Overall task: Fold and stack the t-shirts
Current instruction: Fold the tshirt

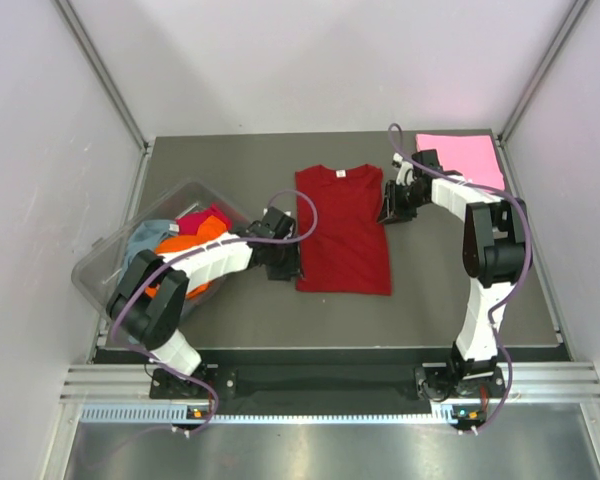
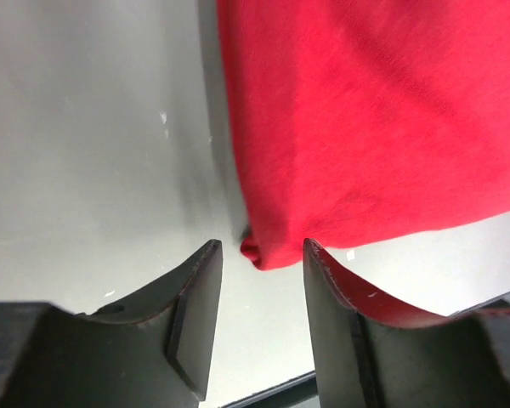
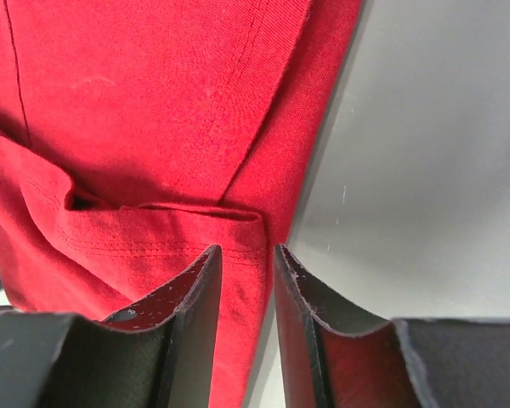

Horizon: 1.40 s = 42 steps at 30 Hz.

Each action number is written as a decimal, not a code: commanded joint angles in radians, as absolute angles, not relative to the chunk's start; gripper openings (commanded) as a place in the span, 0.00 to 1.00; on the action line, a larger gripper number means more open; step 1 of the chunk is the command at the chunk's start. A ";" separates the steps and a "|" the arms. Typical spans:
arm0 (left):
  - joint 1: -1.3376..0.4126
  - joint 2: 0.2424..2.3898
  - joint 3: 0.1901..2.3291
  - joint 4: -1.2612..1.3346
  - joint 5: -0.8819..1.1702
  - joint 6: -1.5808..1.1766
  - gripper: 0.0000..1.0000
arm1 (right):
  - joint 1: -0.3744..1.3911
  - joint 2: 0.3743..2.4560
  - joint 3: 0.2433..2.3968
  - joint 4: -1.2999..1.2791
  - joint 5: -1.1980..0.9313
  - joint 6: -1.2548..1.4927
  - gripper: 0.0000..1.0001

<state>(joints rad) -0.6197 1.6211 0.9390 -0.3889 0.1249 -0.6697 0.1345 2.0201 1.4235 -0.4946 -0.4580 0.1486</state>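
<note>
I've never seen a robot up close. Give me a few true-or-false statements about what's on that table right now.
The red shirt lies flat on the table. True.
The pink shirt lies on top of the red one. False: it lies apart, folded, at the table's far right corner.
The left claw is closed tight. False: it is open at the red shirt's near corner.
The tub on the left holds orange, blue and magenta clothes. True.
</note>
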 commanded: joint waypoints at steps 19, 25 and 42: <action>-0.486 1.977 1.496 -0.439 0.064 -0.528 0.27 | 0.130 2.078 1.514 -0.459 -0.488 0.110 0.31; -0.462 2.031 1.539 -0.439 0.060 -0.515 0.27 | 0.133 2.103 1.519 -0.454 -0.497 0.106 0.31; -0.445 2.138 1.620 -0.502 -0.044 -0.506 0.27 | 0.121 2.030 1.450 -0.356 -0.411 0.103 0.00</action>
<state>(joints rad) -0.4526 2.1155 1.5669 -0.4740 0.0418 -0.5224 0.1349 2.0987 1.4769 -0.4484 -0.4713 0.1226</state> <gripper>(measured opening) 0.270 0.009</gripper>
